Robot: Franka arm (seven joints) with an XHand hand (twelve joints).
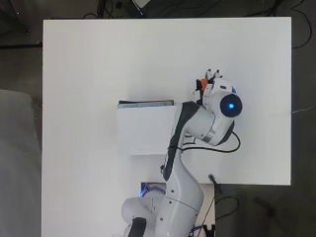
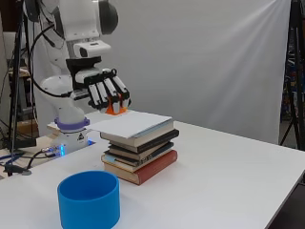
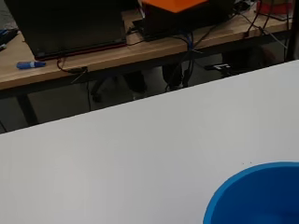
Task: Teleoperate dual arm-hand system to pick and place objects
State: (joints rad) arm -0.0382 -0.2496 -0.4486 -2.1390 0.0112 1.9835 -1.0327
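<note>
The hand (image 2: pixel 106 90) was curled around a small orange thing (image 2: pixel 116 108). The blue bowl (image 2: pixel 88 199) looked empty inside.

Evenly and brightly lit from above. Table (image 1: pixel 98 74) near glare-white overhead, shadows faint, soft beneath books (image 2: pixel 139 157) toward 6 o'clock. Dim at wrist view's 12 o'clock. Mild softness throughout.

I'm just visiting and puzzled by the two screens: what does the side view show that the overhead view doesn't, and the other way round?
Only the side view shows the blue bowl and that the books form a stack. Only the overhead view shows the table in full outline. Both show the hand with its fingers curled round an orange object.
</note>
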